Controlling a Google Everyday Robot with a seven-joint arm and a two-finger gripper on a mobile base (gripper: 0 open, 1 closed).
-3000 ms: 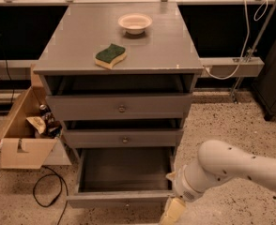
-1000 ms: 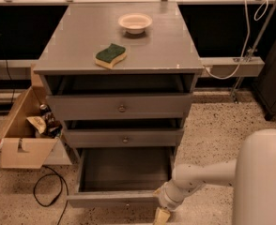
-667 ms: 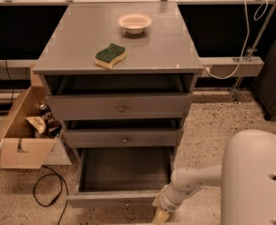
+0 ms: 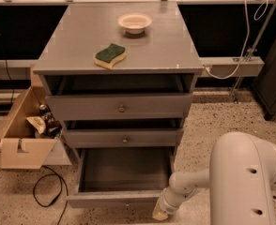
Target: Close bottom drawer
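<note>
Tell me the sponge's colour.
Sponge: green top, yellow base, camera view; gripper at the front corner of the bottom drawer.

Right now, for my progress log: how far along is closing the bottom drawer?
Done: nothing visible yet. The bottom drawer is pulled out, its empty inside showing. In hand: the gripper is low by the right end of the drawer's front. Left: pushing the drawer fully in.

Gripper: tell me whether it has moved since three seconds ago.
Yes. The gripper has shifted left, from just beyond the right end of the bottom drawer front to right in front of that end.
</note>
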